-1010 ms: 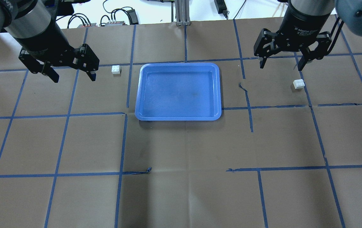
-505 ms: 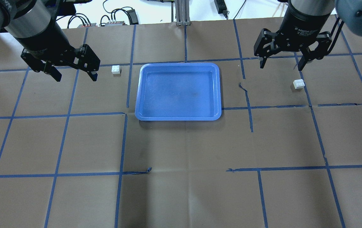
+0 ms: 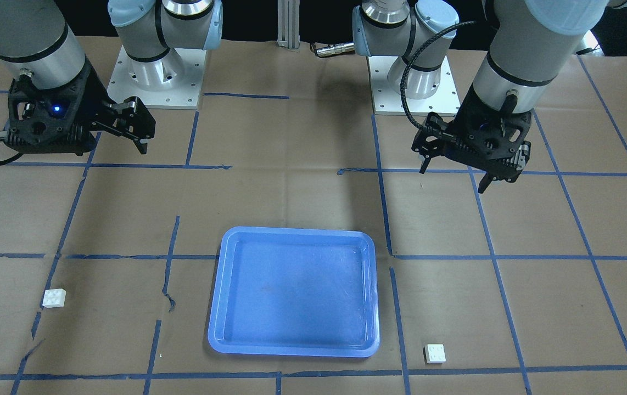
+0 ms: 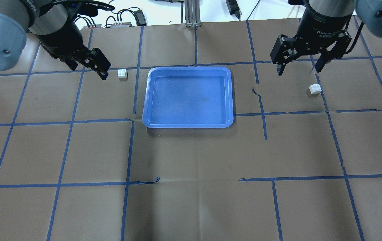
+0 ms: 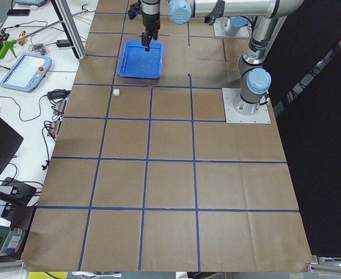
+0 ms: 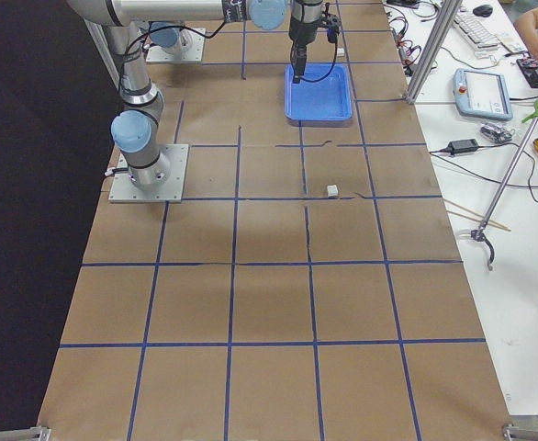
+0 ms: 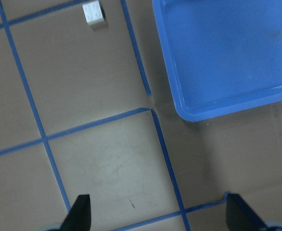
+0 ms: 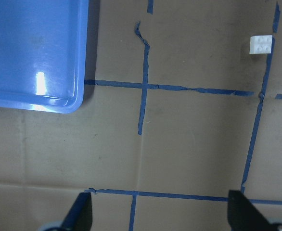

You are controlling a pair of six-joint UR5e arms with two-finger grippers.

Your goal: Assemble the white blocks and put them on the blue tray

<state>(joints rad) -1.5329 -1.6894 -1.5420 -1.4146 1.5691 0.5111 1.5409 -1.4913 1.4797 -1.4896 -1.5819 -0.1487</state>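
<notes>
The blue tray [image 4: 188, 124] lies empty at the table's middle; it also shows in the front view [image 3: 291, 351]. One white block [image 4: 122, 73] sits on the paper just left of the tray, also seen in the front view [image 3: 435, 353] and the left wrist view [image 7: 93, 12]. The other white block [image 4: 315, 88] sits well right of the tray, also in the front view [image 3: 54, 297] and the right wrist view [image 8: 261, 44]. My left gripper [image 4: 89, 71] hovers open and empty left of the first block. My right gripper [image 4: 298, 71] hovers open and empty, up and left of the second block.
The table is covered in brown paper with a grid of blue tape [image 4: 129, 150]. Cables and power supplies [image 4: 124, 20] lie beyond the far edge. A teach pendant [image 5: 25, 71] and tools sit on side benches.
My left gripper has swung right towards the block beside the tray and turned. My right gripper has shifted only slightly. Both blocks and the tray have not moved.
</notes>
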